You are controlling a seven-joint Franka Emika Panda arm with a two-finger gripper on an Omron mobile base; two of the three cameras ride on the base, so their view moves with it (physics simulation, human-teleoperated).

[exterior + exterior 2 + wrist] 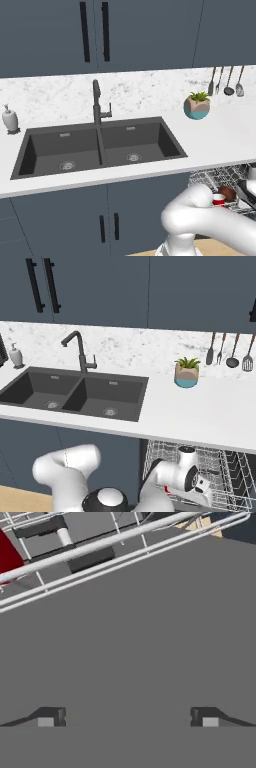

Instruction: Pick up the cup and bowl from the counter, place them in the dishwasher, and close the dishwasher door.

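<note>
The red cup [218, 200] and the dark brown bowl [228, 193] sit side by side in the dishwasher's wire rack [215, 177], below the white counter [220, 140]. In the hand view my gripper [127, 718] is open, its fingertips [50, 717] wide apart with nothing between them. It hangs close over the flat grey dishwasher door [130, 637], which lies folded down. The rack's wires [100, 544] and a sliver of the red cup [7, 554] lie at the top of that view. In the right base view my hand [190, 478] is low in front of the rack [220, 471].
A dark double sink [100, 147] with a faucet [97, 102] is set in the counter. A white soap dispenser [10, 119] stands at the left, a potted plant [197, 106] at the right. Utensils [227, 82] hang on the wall. Handled cabinets [110, 220] flank the dishwasher.
</note>
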